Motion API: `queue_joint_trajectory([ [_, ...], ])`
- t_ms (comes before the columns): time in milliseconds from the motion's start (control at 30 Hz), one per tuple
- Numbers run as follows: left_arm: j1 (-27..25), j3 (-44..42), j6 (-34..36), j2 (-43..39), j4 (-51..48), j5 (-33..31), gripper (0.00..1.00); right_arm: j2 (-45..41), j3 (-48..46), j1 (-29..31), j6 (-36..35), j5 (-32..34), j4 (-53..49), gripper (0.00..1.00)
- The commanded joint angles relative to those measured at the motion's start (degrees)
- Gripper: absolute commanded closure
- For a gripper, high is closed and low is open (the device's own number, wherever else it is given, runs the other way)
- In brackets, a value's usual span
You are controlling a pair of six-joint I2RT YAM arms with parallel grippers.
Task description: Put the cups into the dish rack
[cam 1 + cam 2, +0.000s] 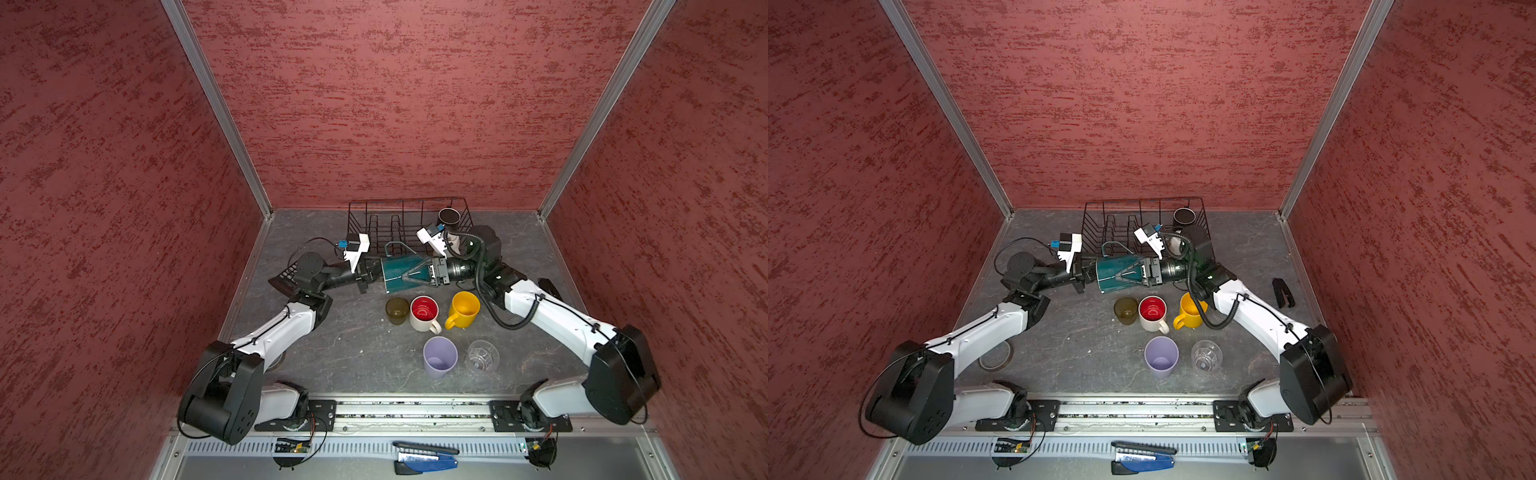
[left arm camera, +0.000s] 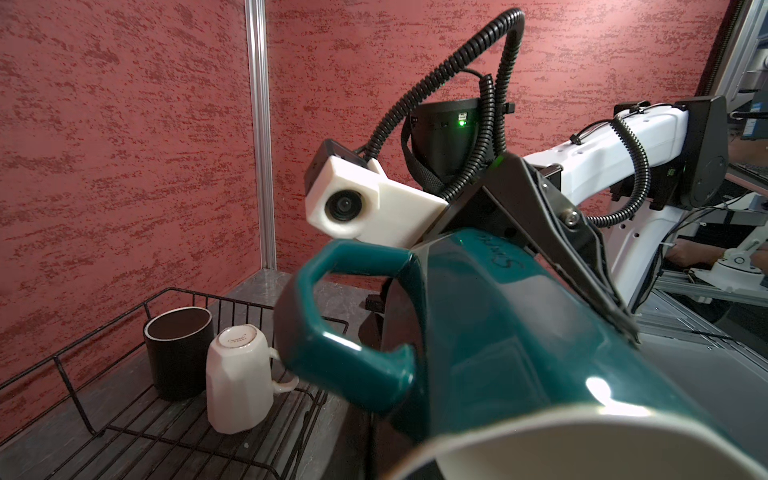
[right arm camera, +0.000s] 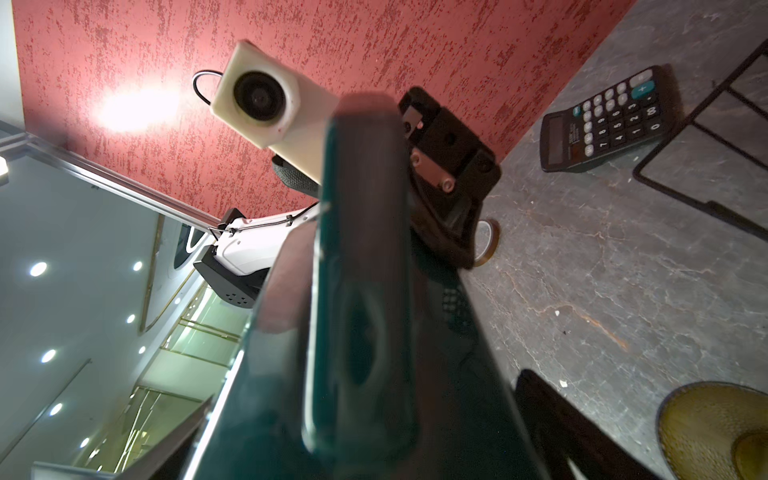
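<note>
Grey veined stone-look worktop (image 1: pixel 353 361), boxed by mottled red walls (image 1: pixel 395 104) with aluminium corner posts (image 1: pixel 216 104); script on the teal mug (image 1: pixel 395 272) starts with S, the rest unreadable; a calculator (image 3: pixel 606 120) shows its digit keys. The mug hangs sideways just before the dish rack (image 1: pixel 374 216) at far centre; the left pincer (image 1: pixel 374 275) is clamped on its rim; the right pincer (image 1: pixel 405 276) is spread wide astride its body; a black mug (image 1: pixel 449 217) stands in the rack's right end.

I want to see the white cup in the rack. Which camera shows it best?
The left wrist view: the white cup stands upside down in the dish rack beside the black cup, close and nearly whole. In both top views the right arm hides most of it. The right wrist view misses it.
</note>
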Motion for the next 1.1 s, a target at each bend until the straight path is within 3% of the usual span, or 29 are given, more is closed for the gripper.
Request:
queue_joint_trajectory([
  [0, -1.45, 1.64, 1.05, -0.81, 1.59, 2.15, 1.0, 0.39, 2.7, -0.18, 0.78, 2.65, 1.1, 0.01],
  [300, -1.96, 2.85, 1.02, 0.39, 0.61, 1.87, 1.0, 0.68, 2.49, -0.11, 0.75, 2.84, 0.8, 0.05],
  [567, -1.94, 3.69, 0.59, 1.3, 1.93, -3.44, 1.0, 0.12, 0.97, 0.07, 0.16, 2.09, -0.06, 0.01],
  [1067, -1.84, 4.9, -1.53, 3.41, 3.5, -6.03, 1.0, -0.55, -0.68, 0.52, 0.89, 1.78, 1.29, 0.01],
])
